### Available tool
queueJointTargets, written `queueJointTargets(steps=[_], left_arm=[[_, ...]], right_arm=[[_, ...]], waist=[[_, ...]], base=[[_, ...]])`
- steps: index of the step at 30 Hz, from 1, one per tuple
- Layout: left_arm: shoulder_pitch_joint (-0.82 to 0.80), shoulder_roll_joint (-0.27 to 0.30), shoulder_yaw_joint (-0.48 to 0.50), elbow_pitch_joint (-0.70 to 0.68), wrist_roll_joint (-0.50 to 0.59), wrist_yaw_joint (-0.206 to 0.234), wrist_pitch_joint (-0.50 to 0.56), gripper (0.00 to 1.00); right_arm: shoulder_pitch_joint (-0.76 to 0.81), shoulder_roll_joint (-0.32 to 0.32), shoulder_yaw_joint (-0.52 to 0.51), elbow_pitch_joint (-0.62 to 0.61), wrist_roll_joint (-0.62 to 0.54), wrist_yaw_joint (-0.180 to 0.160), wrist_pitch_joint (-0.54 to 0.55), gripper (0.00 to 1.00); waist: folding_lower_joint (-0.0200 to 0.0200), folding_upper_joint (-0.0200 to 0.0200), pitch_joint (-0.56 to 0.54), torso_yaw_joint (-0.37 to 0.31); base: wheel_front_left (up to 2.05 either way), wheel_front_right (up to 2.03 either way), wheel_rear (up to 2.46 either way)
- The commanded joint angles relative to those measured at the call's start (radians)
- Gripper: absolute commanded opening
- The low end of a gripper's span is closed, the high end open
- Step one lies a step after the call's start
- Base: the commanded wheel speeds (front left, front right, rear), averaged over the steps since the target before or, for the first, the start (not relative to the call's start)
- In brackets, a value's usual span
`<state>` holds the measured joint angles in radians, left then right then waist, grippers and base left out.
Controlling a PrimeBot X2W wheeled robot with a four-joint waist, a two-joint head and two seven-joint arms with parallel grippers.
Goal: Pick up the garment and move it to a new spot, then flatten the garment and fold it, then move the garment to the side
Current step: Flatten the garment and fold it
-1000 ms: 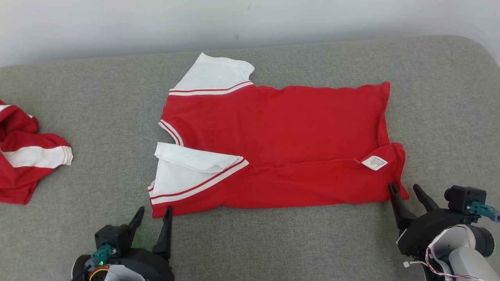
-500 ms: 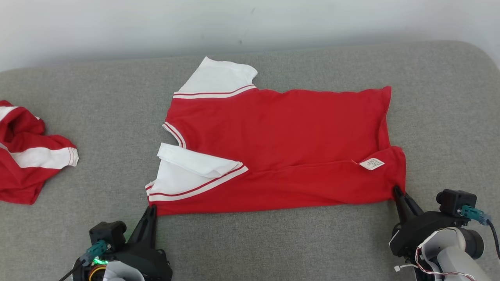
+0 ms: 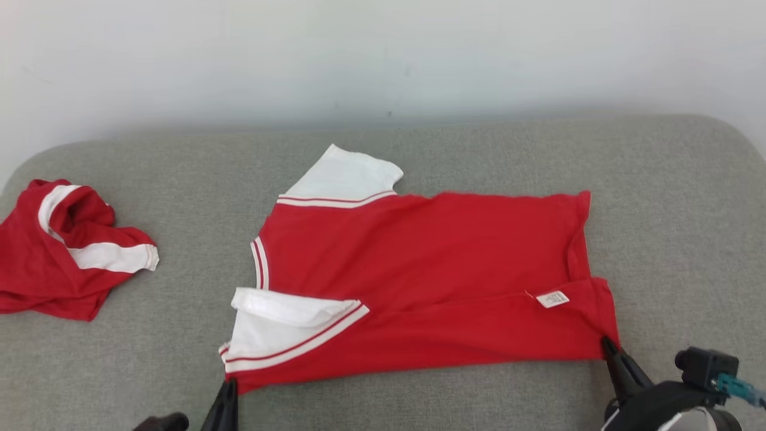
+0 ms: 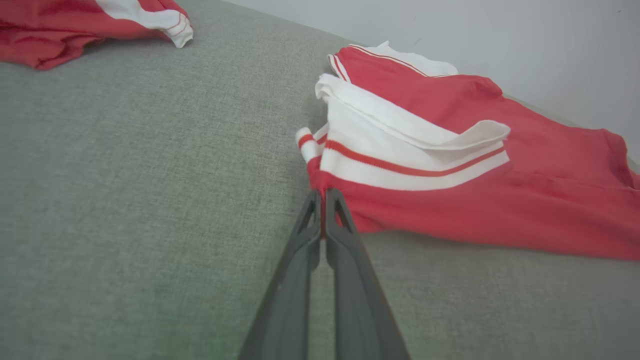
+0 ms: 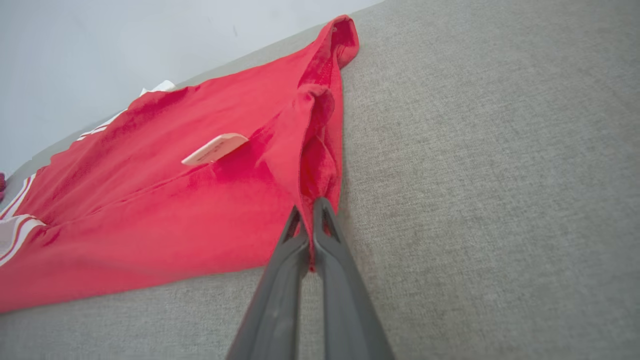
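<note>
The garment (image 3: 431,281) is a red T-shirt with white sleeves, lying mostly flat on the grey cushion, its near edge folded over and a white label (image 3: 552,299) showing. My left gripper (image 3: 229,386) is shut on the garment's near left corner (image 4: 322,187), just below the white sleeve (image 4: 400,150). At the near right corner, my right gripper (image 3: 607,344) is shut on the red hem (image 5: 317,190). In the right wrist view that gripper (image 5: 310,205) pinches a thin fold of cloth.
A second red and white garment (image 3: 66,245) lies crumpled at the cushion's left end, also at the top left of the left wrist view (image 4: 90,20). The grey cushion (image 3: 419,395) ends at a pale wall (image 3: 383,54) behind.
Both grippers went from open beside the near corners to shut on them. The head camera has shifted, so the whole scene sits lower in the picture.
</note>
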<state>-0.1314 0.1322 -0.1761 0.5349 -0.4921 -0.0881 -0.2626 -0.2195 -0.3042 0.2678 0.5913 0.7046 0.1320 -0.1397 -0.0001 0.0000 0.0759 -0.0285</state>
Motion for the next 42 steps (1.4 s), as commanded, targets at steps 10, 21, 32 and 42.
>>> queueJointTargets(steps=[10, 21, 32, 42], left_arm=[[0.192, -0.029, -0.001, -0.123, 0.014, 0.031, 0.004, 0.00], [0.198, -0.018, -0.014, -0.089, 0.053, 0.035, -0.002, 1.00], [0.190, -0.043, 0.117, -0.278, 0.144, 0.044, -0.003, 1.00], [0.152, -0.041, 0.172, -0.419, 0.273, 0.031, -0.003, 1.00]], right_arm=[[0.227, -0.041, -0.066, -0.173, 0.006, -0.003, 0.059, 0.00], [0.321, 0.015, -0.135, -0.268, -0.097, -0.003, 0.109, 1.00], [0.272, 0.050, -0.169, -0.363, -0.201, -0.003, 0.001, 1.00], [0.218, 0.069, -0.177, -0.419, -0.262, -0.003, -0.099, 1.00]], waist=[[0.0001, 0.0000, -0.065, 0.034], [0.0001, 0.0000, -0.074, 0.019], [0.0001, 0.0000, -0.074, 0.006], [0.0001, 0.0000, -0.073, -0.005]], base=[[0.00, 0.00, 0.00], [0.00, 0.00, 0.00], [0.00, 0.00, 0.00], [0.00, 0.00, 0.00]])
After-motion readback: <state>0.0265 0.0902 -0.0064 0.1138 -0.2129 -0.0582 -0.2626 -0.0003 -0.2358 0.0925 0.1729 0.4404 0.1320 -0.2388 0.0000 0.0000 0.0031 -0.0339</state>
